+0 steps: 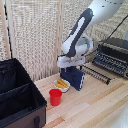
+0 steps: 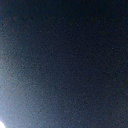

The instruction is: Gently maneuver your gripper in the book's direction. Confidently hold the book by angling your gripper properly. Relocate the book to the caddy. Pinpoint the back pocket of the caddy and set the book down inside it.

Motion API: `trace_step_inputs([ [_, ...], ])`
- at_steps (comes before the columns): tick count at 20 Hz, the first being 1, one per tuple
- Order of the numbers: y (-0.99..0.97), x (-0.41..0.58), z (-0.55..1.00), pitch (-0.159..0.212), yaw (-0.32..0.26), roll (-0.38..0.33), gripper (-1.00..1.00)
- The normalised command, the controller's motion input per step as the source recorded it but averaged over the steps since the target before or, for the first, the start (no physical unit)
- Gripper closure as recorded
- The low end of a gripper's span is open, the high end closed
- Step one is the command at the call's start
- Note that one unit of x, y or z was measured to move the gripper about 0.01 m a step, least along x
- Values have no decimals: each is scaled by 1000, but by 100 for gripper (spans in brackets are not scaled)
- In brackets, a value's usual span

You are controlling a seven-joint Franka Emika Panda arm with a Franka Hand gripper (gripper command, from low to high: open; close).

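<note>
Filling the wrist view edge to edge is a dark navy, grainy surface, almost certainly the thin dark navy-blue rectangular book (image 2: pixel 64 60) pressed close against the lens; only a small bright patch shows at one corner, and nothing of the fingers can be made out there.

Nearest in the exterior view is the large black soft-sided fabric caddy (image 1: pixel 20 102), its inner dividers splitting it into pockets. The narrow back pocket (image 1: pixel 11 75) lies along its rear wall.

Taking the small red plastic cup (image 1: pixel 55 97) as landmark: it stands upright on the pale wooden table (image 1: pixel 95 107), just beside the caddy on the exterior view's right. Beyond the cup sits a white plate of yellow food (image 1: pixel 62 84). The book (image 1: pixel 75 78) stands directly behind that plate, tilted, its lower corner on the tabletop, well apart from the caddy.

Directly above the book is the white block-shaped gripper (image 1: pixel 69 66) of the white robot arm (image 1: pixel 80 35). The book sits right under the block, where the fingers would be, but the fingers are hidden, so whether it is held there and how far they are parted cannot be told.

Farther from the cup, toward the exterior view's right, stands a black toaster oven (image 1: pixel 114 54) with its door dropped open.
</note>
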Motion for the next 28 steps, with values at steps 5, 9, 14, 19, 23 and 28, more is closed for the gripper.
trace_step_inputs([
  [5, 230, 61, 71, 9, -240, -51, 100],
  [9, 21, 176, 771, 102, -216, -33, 100],
  [14, 37, 125, 928, 125, -53, -44, 100],
  [19, 123, 90, 946, 131, -5, -15, 100],
  [23, 31, 159, 1000, 84, -88, 1, 100],
  [28, 86, 81, 922, 7, -240, 12, 100],
])
